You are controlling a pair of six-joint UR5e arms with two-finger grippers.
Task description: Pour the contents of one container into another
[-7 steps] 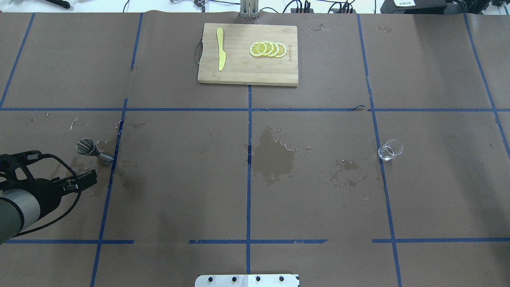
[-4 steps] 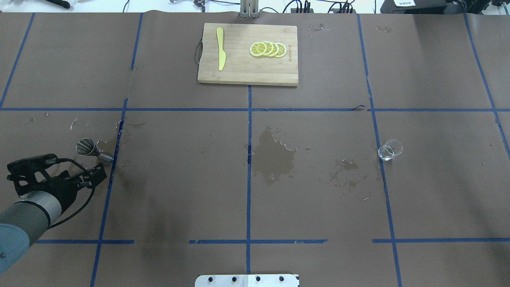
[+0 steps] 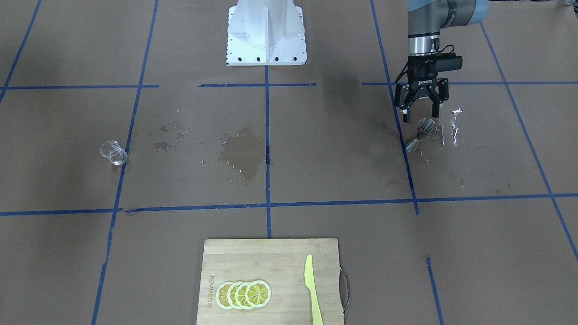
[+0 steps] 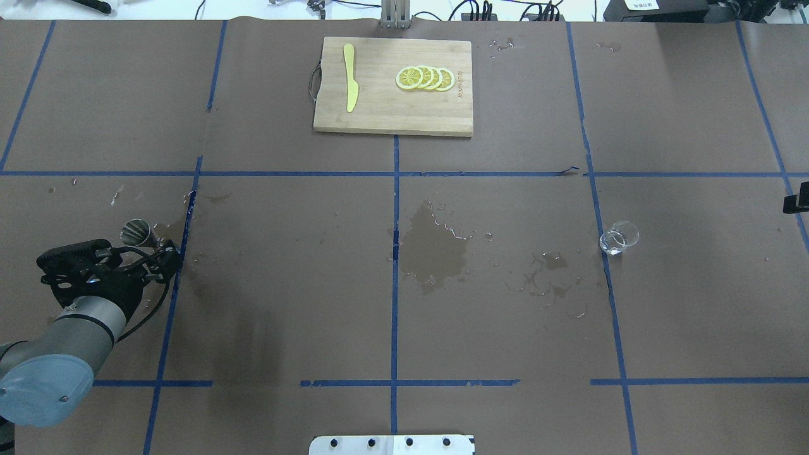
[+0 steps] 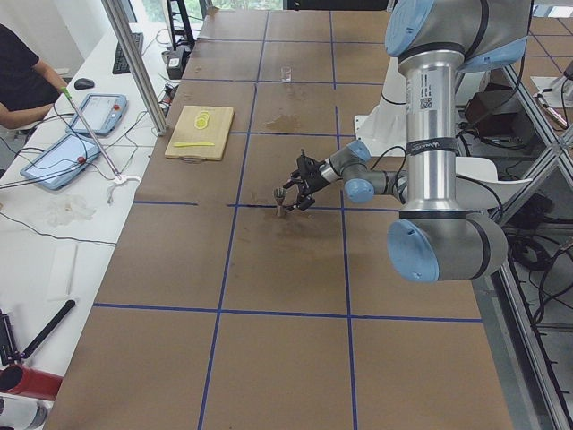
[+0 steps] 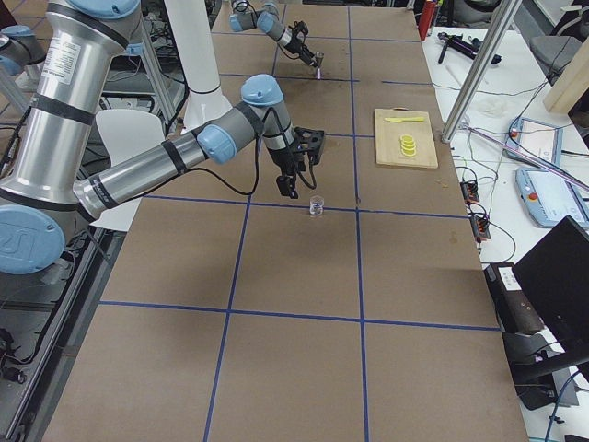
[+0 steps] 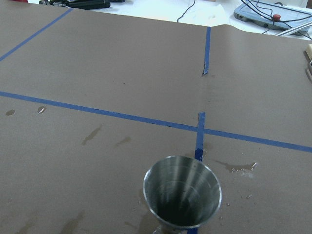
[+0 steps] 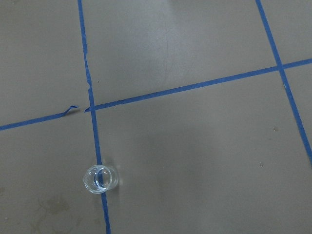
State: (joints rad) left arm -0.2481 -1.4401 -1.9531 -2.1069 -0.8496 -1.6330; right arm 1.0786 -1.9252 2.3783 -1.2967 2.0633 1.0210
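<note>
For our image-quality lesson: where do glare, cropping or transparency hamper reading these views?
Front-facing view: wet streaks beside the jigger glare white. Left wrist view: the frame edge crops the jigger's base. Overhead view: the clear beaker shows only as faint highlights.

The jigger (image 7: 182,197) was cut off by the left wrist view's lower edge, so its waist and lower cone went unseen. From overhead, the left gripper (image 4: 163,256) and its cable covered the jigger's foot. The right gripper (image 6: 292,191) showed too small to tell how its jaws stood. Whether the glass beaker (image 8: 100,178) held liquid was unclear.
</note>
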